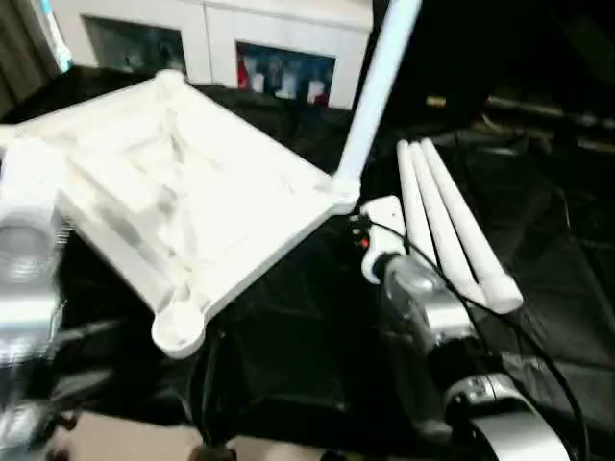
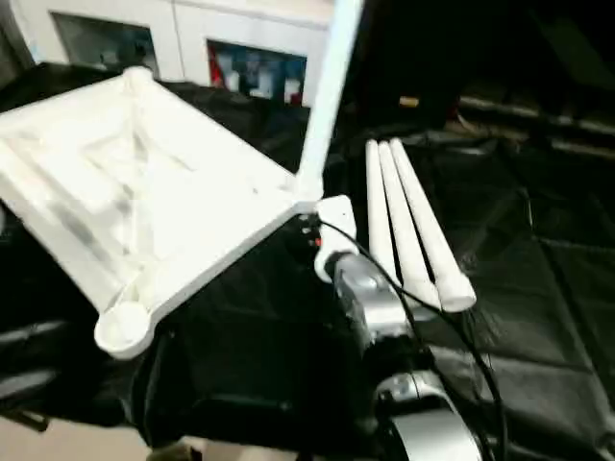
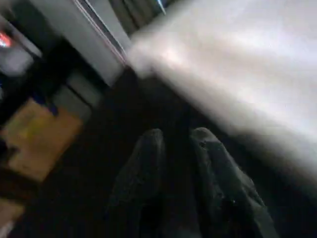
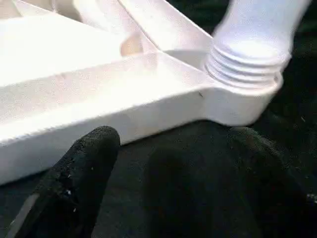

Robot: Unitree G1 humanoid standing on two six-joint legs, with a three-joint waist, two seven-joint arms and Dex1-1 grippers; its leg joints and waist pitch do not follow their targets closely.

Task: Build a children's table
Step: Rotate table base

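Beside upturned table (image 1: 183,192): one leg (image 1: 377,86) standing in corner socket, right pincer (image 4: 168,158) spread wide, gripping nothing; left pincer (image 3: 176,148) slightly parted, empty.

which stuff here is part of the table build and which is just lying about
Part of the job:
tabletop, upside down
leg standing in its corner socket
three loose legs beside it

Just there:
white cabinet behind
black cloth underneath

One tabletop, four legs

One leg (image 1: 377,91) is standing in the tabletop (image 1: 173,182); three legs (image 1: 447,226) are lying alongside; apparently two empty sockets (image 1: 180,327) are showing.
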